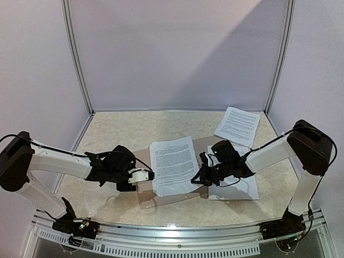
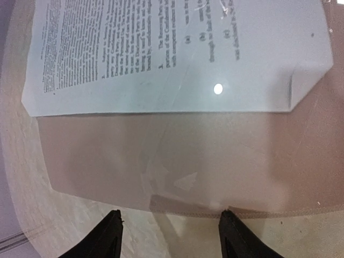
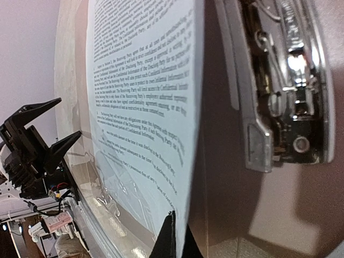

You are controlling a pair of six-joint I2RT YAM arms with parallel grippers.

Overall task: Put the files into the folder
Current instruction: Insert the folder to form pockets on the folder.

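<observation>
Right pincer (image 3: pixel 171 242) first: clamped fully shut and, going by the wrist view, nipping the edge of a printed sheet (image 3: pixel 142 107), with that edge raised and bowed off the brown folder (image 3: pixel 215 177). Worked just beside the metal clip (image 3: pixel 279 91) on the folder, without touching it.

Held the left pincer (image 2: pixel 172 242) open on the other side, jaws well apart and empty, just short of the clear flap (image 2: pixel 161 172) at the folder's edge.

Found the sheet itself spread over the folder in the middle of the table (image 1: pixel 123 129), between the two pincers, one corner dog-eared. Could not place the clear flap as over or under it. Saw more paper waiting: a second sheet (image 1: pixel 236 191) just right of the folder under the right arm, and one back sheet (image 1: pixel 237 126) farther off, just behind it.

Judged the step in hand to be settling this sheet squarely into the folder. Seemed wisest to pin the folder or its flap down with the left pincer before any pull, to avoid dragging the whole folder along. Called for a low, slow draw with the right, given thin paper prone to buckling when pinched at one edge. Needed care near the clip, an easy snag for a lifted edge, and at the dog-eared corner, likely to crease further under the flap. Best released only once flat and square.
</observation>
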